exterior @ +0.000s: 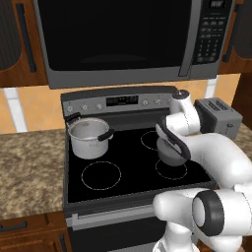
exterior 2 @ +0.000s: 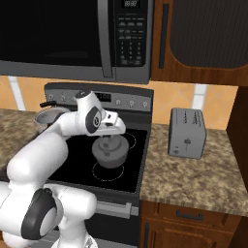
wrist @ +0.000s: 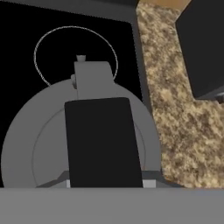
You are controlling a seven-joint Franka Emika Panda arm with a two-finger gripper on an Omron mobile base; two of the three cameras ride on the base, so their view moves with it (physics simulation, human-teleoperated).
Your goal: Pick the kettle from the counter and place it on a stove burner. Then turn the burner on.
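Right in front of us in the left base view is the arm's big white elbow, and from there we follow the forearm forward over the black glass stovetop (exterior: 98, 152), bending down at the wrist so the hand hangs above the front right burner ring (exterior: 171, 170). The gripper (exterior: 173, 142) points downward, straight onto the kettle (exterior: 170, 151).

In the hand view we're looking down the hand at the kettle's (wrist: 26, 148) round grey top, its black handle (wrist: 103, 140) running straight away from us across the lid, the short spout (wrist: 92, 74) beyond it aimed toward the rear burner ring (wrist: 74, 48). The kettle is over the right front burner, whether resting on the glass or just above it we cannot tell.

From the right base view the gripper (exterior 2: 107, 141) comes in on the handle from above; the fingers are hidden against it, so we cannot tell whether they are clamped.

Further back, the shiny steel pot (exterior: 88, 137) stands on the rear left burner. To the right, on the speckled granite counter (exterior 2: 193, 177), sits the grey toaster (exterior 2: 187, 132), and the microwave (exterior: 123, 39) hangs above.
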